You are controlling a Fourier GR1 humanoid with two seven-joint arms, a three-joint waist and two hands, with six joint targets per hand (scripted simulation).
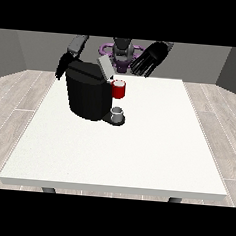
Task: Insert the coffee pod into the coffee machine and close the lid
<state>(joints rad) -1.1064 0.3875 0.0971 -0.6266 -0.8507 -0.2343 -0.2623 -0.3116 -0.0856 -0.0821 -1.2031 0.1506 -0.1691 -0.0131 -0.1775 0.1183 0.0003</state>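
Black coffee machine sat at ten o'clock on white table, lid raised, hand at the view's right hovered spread and empty at one o'clock, hand at the view's left behind machine, fingers unclear.

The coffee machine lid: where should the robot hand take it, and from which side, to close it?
Probably take the lid at its raised free end, coming from above and behind. It stands tilted open over the coffee machine, hinged low near the red holder.
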